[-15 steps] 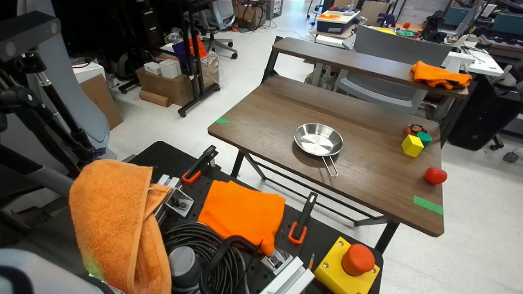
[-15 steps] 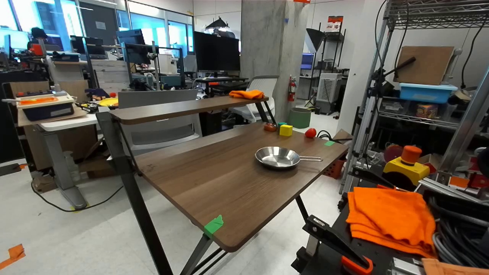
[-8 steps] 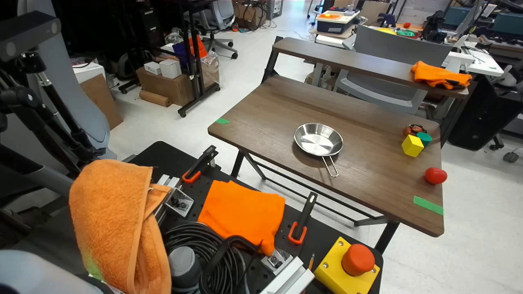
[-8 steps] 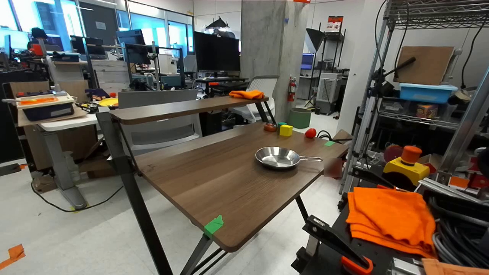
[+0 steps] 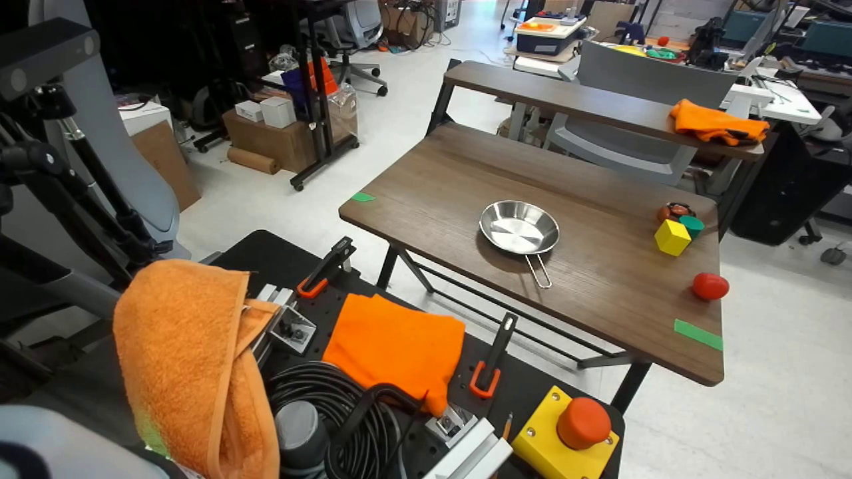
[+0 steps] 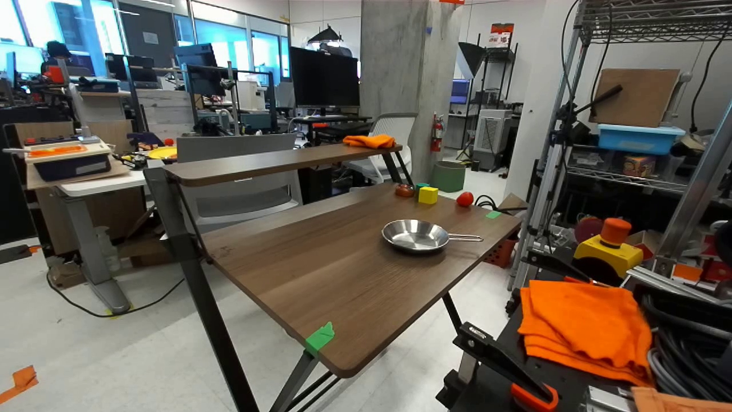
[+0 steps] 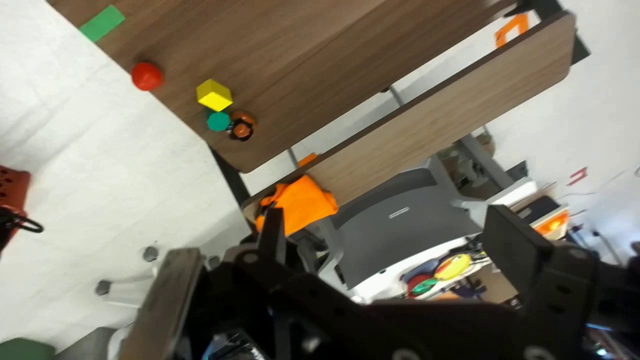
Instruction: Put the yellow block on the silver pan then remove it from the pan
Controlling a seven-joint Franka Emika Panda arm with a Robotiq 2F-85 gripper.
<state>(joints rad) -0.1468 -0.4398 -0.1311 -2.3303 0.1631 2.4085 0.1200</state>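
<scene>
A small bright yellow block [image 5: 672, 238] rests on a brown counter [image 5: 436, 176], near one end of it and well apart from the shiny round pan [image 5: 519, 228], which holds nothing. Just beside the block stands a green piece [image 7: 218, 121], with a brown-orange object [image 7: 242, 126] next to that, too small to name; a round red thing [image 5: 710, 286] lies near the same end, at the edge. In the wrist view the pincer [image 7: 387, 220] is released, its jaws spread wide with nothing between them, and the block lies beyond them, off to one side. Neither half of the task looks done. The block has flat faces and straight edges; it is probably light, firm and hard to damage, though its material cannot be told, and its dull sides should give fair grip. The best hold is likely square across two opposite upright sides, choosing the pair that leaves the green piece clear, since a jaw pushed in there could knock it; whether the two touch is unclear. Gripping high should help keep the jaws off the pan's raised rim, both in setting down and in lifting out again. The pan's polished metal looks slippery, so the block may slide if let go with a nudge, and the pan itself seems light enough to skid if bumped.
</scene>
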